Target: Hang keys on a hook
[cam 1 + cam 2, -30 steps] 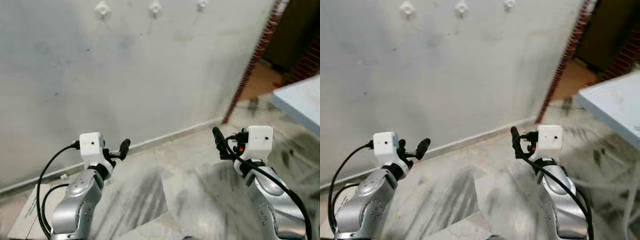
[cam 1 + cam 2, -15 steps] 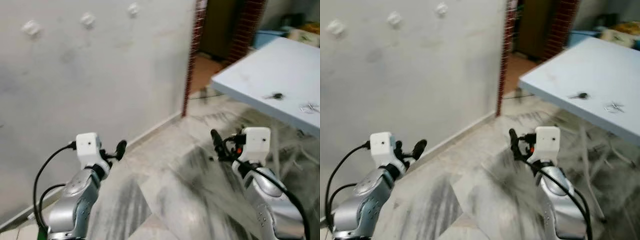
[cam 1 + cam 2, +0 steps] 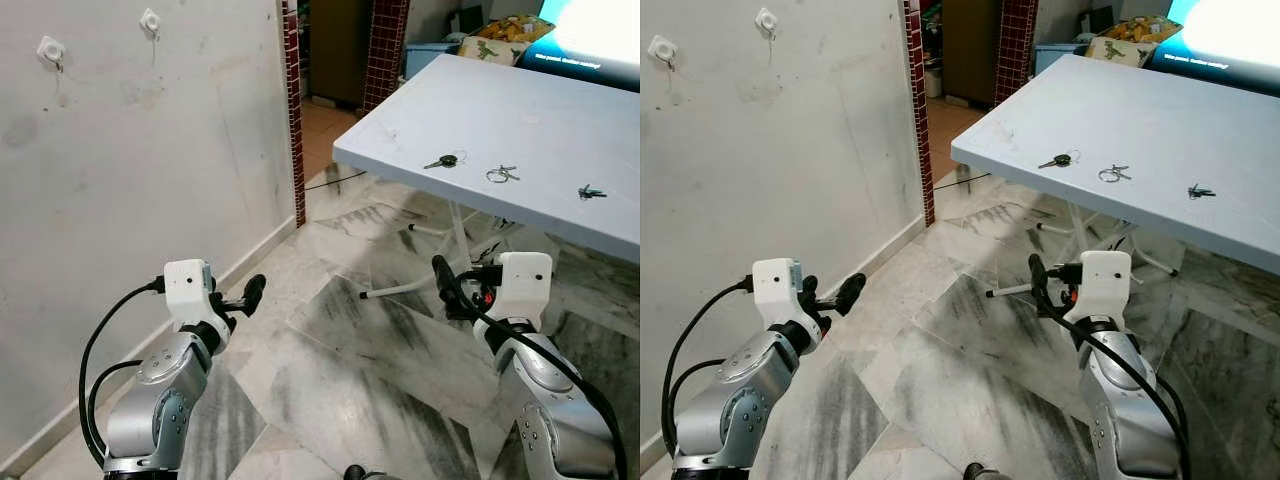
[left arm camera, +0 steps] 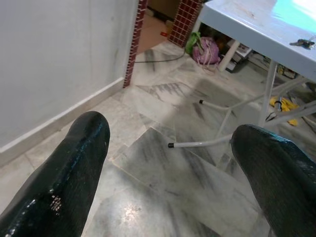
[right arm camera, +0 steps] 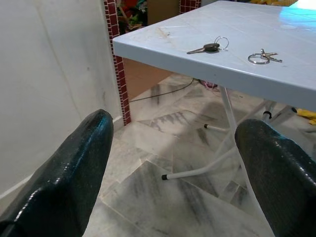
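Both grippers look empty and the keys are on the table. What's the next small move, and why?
Probably step toward the table and bring the right gripper toward the nearest keys: both grippers, the left gripper included, are open and empty, a little above table height, short of the tabletop.

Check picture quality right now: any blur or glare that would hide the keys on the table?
Left eye view: sharp, three key sets readable on the table; a bright glow washes out the far corner. Right wrist view: keys crisp, near fingers soft and out of focus. Left wrist view: table's far part overexposed.
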Robot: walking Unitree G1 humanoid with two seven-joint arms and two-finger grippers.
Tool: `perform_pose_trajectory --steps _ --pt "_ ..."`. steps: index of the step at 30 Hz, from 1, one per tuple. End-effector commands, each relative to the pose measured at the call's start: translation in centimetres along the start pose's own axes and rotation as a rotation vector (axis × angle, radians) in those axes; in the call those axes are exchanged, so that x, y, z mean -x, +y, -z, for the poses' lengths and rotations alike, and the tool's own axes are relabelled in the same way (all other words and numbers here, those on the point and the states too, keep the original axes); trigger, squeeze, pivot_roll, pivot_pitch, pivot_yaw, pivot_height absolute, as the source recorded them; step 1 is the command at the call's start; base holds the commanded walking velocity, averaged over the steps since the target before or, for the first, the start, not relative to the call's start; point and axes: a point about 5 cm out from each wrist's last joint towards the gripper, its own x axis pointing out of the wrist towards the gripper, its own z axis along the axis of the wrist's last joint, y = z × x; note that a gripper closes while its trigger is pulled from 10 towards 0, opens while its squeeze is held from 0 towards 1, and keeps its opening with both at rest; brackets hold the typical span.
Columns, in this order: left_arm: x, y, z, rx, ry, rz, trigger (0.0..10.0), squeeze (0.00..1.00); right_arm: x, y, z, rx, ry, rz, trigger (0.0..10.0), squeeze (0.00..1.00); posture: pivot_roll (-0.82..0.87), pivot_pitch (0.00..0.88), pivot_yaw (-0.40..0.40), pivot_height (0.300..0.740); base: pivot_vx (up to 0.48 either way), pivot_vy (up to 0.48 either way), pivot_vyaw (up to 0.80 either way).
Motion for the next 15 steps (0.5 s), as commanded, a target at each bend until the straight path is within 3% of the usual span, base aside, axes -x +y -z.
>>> perform_pose_trajectory --steps 1,12,15 --pt "0.09 0.22 -0.47 -0.003 -0.014 0.008 10.0 0.00 0.03 0.22 -0.40 -0.004 -0.014 -0.004 10.0 0.00 -0.07 0.077 0.034 0.740 0.296 0.379 0.00" --pt "0.11 0.35 -0.56 -0.011 -0.017 0.003 10.0 0.00 0.20 0.39 -0.42 0.003 -0.017 -0.011 10.0 0.00 -0.07 0.072 0.034 0.740 0.301 0.374 0.00" --pt "0.15 0.49 -0.38 -0.014 -0.012 -0.014 10.0 0.00 0.20 0.37 -0.46 0.002 -0.018 -0.011 10.0 0.00 -0.07 0.068 0.034 0.740 0.000 0.251 0.00"
